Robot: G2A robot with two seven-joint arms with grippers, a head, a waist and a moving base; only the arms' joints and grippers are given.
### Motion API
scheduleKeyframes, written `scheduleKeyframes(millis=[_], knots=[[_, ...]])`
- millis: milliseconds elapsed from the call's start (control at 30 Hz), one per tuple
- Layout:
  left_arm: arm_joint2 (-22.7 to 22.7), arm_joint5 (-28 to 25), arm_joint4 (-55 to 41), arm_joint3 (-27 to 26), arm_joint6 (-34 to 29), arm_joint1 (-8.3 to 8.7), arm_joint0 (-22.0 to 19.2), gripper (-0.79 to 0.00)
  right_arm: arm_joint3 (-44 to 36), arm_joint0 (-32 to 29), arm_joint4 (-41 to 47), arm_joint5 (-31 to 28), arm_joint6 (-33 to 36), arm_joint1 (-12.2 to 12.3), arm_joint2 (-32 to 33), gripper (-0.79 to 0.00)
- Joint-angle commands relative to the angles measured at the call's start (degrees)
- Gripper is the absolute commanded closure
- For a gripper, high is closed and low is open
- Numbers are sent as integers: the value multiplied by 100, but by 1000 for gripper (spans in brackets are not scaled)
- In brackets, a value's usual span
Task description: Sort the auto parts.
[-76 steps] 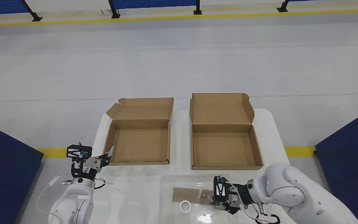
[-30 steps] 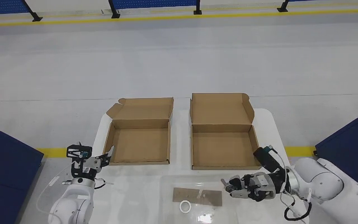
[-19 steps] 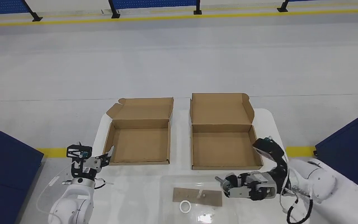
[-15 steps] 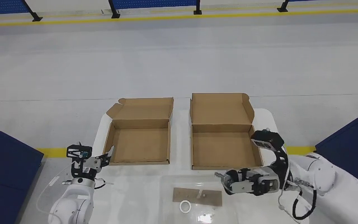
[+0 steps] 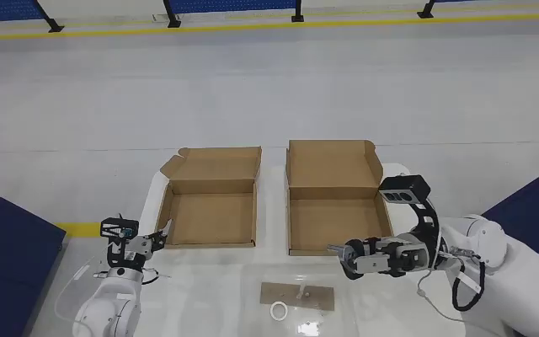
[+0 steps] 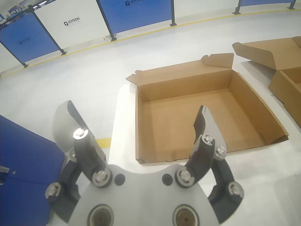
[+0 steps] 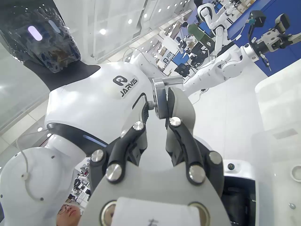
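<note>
We hold our left gripper (image 6: 135, 109) wide open by the left box (image 5: 210, 217). A ring (image 5: 278, 311) lies by a card (image 5: 296, 295). Our right gripper (image 5: 337, 250) clamps a metal part (image 7: 164, 82) at the right box's (image 5: 337, 223) front wall.

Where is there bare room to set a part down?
Both the left box and right box have bare floors. The table strip between boxes and cardboard sheet is free. Crowded in front: sheet, ring, right gripper shut on a part.
</note>
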Motion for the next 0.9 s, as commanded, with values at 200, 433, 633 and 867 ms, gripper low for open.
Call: scheduleKeyframes(millis=[200,433,633,867], knots=[[0,0,0,0,0,0,0,-785,-198,383,1167,416,558,-165,269,0],[0,0,0,0,0,0,0,-785,-62,859,2022,786,979,-424,158,0],[0,0,0,0,0,0,0,-785,-39,878,2033,793,979,-436,152,0],[0,0,0,0,0,0,0,-785,-188,620,2765,1028,836,-552,119,0]])
